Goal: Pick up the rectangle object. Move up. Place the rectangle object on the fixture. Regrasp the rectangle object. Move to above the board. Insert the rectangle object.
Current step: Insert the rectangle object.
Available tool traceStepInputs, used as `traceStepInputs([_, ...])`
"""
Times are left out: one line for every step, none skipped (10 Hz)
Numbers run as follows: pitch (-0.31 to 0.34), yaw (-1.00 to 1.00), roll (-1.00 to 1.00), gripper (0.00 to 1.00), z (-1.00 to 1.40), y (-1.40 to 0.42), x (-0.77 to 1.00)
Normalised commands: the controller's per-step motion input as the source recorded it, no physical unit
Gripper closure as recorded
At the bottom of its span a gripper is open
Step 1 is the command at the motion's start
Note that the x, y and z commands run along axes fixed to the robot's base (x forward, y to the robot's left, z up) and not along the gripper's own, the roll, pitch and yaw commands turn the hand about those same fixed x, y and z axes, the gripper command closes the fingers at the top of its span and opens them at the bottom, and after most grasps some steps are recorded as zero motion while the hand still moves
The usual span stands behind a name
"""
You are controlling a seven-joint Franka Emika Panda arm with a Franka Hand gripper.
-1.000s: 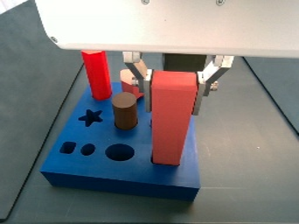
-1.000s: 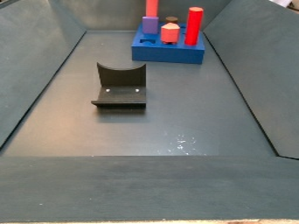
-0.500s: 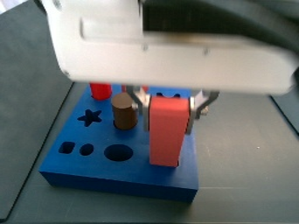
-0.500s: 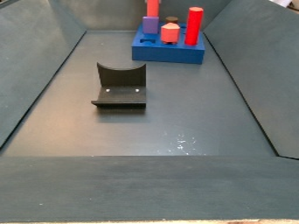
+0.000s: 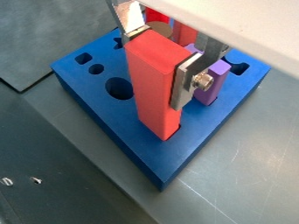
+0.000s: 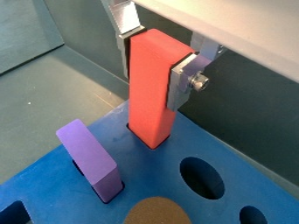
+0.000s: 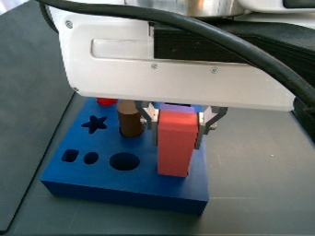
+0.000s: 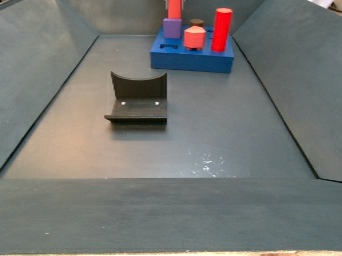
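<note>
Blue board (image 7: 110,180) takes up about a quarter of a side view, a thick slab with star, round and small oval holes on its near-left part; in the other side picture it sits at the far end of the dark floor (image 8: 201,150), well apart from the fixture (image 8: 136,100), which stands empty in the middle.

Next in size, the rectangle object (image 5: 158,83) stands upright with its lower end in the board at the near-right part, its long axis vertical and in line with the gripper's approach. It appears partly sunk into its hole, so insertion looks under way or nearly finished; how deep it goes cannot be told.

Straight above it, the gripper (image 6: 158,59) has its silver fingers (image 6: 184,80) against opposite flat sides of the block's upper part. They look clamped on it, with no gap showing in either wrist view.

Smaller pieces stand in the board nearby: a red post (image 8: 222,30) at the far side, a brown peg (image 7: 129,120) to the left, and a short purple block (image 6: 90,159) close beside.
</note>
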Motion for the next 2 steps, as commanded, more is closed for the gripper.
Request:
traceStepInputs([-0.004,0.00,0.00,1.00,0.00,0.00,0.00])
traceStepInputs([0.000,0.00,0.00,1.00,0.00,0.00,0.00])
